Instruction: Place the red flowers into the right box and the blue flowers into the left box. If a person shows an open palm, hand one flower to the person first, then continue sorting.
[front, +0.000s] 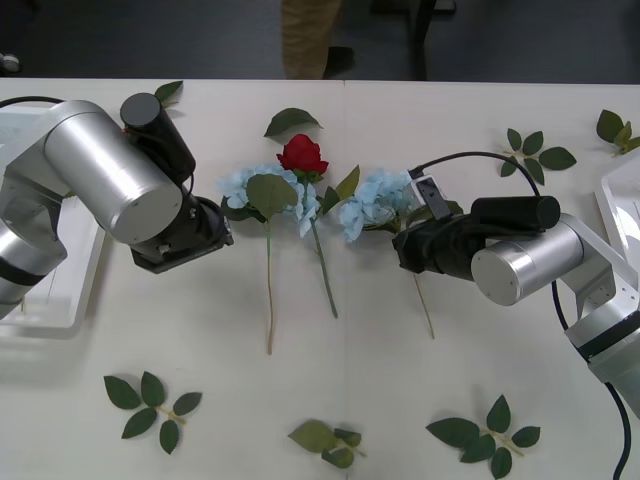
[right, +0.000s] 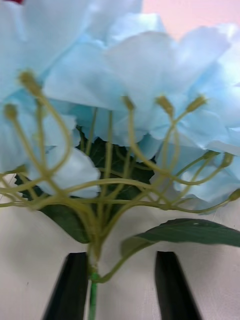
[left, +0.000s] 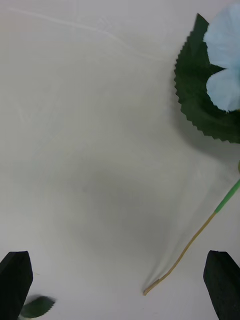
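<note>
Flowers lie in a loose row on the middle of the white desk (front: 340, 400): a pale sky-blue artificial flower cluster with a broad green leaf (front: 262, 190) on a long thin tan stem, a deep red artificial rose (front: 302, 156) on a green stem just beside it, and a second pale sky-blue fluffy cluster (front: 378, 200) further toward the robot's right. The right claw (right: 120, 280), black-fingered at the end of a silver arm, sits low over the stem of that second blue cluster. In the right wrist view its two fingers (right: 67, 287) stand apart with the thin green stem between them, close against one finger, and the jaws have not closed on it; the blue petals and the yellow-green branching stalks fan out just beyond. The left claw (left: 120, 285) hangs above the desk just beside the first blue cluster, wide open and holding nothing, and the left wrist view shows that flower's serrated leaf and tan stem tip lying on the desk between and beyond its fingers. A shallow white plastic rectangular tray (front: 60, 310) rests at the desk's left edge, partly hidden under the left arm, and the rounded rim of another white plastic box (front: 615, 200) shows at the right edge. Loose green leaf sprigs (front: 150, 405) are scattered around the desk.
</note>
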